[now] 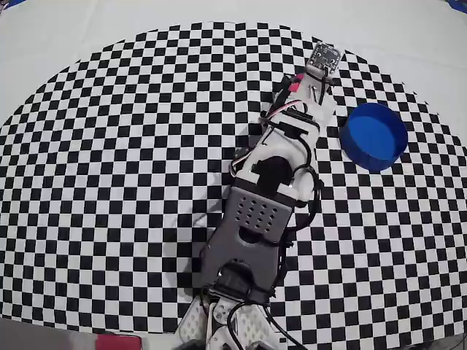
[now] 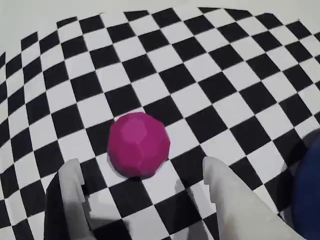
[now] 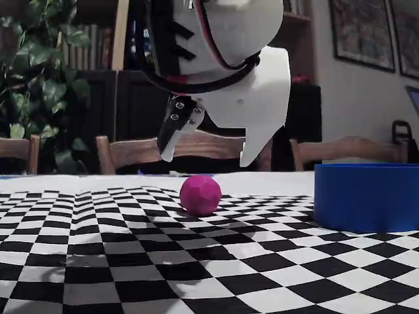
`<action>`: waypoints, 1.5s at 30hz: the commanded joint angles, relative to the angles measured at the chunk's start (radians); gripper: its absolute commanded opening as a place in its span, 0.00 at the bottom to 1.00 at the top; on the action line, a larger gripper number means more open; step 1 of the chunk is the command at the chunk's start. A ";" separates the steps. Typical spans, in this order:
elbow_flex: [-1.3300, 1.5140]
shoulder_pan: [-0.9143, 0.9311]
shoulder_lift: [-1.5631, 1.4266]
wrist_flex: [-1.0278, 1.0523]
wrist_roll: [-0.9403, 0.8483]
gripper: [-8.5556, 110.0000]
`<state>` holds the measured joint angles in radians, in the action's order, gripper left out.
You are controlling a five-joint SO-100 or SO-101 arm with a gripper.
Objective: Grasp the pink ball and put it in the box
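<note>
Approach step: jaws [image 3: 206, 156] spread, poised above pink ball [image 3: 200, 194], not touching it. Ball rests on checkered desk [image 3: 98, 261], near box [image 3: 366, 196]. Next: descend to straddle ball, then close.

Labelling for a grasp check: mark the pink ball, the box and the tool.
pink ball [image 2: 138, 145]: wrist view, centre of its front face.
box [image 3: 366, 196]: fixed view, middle of its blue outer wall.
tool [image 3: 206, 157]: fixed view, midway between its open fingertips, above the ball.
</note>
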<state>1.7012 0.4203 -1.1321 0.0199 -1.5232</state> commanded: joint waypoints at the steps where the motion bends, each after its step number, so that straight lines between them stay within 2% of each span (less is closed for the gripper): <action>1: -0.064 0.000 0.005 0.006 0.006 0.30; 45: -0.336 -0.015 0.238 0.040 0.006 0.30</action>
<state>1.4174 0.4019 -0.8851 0.0552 -1.5232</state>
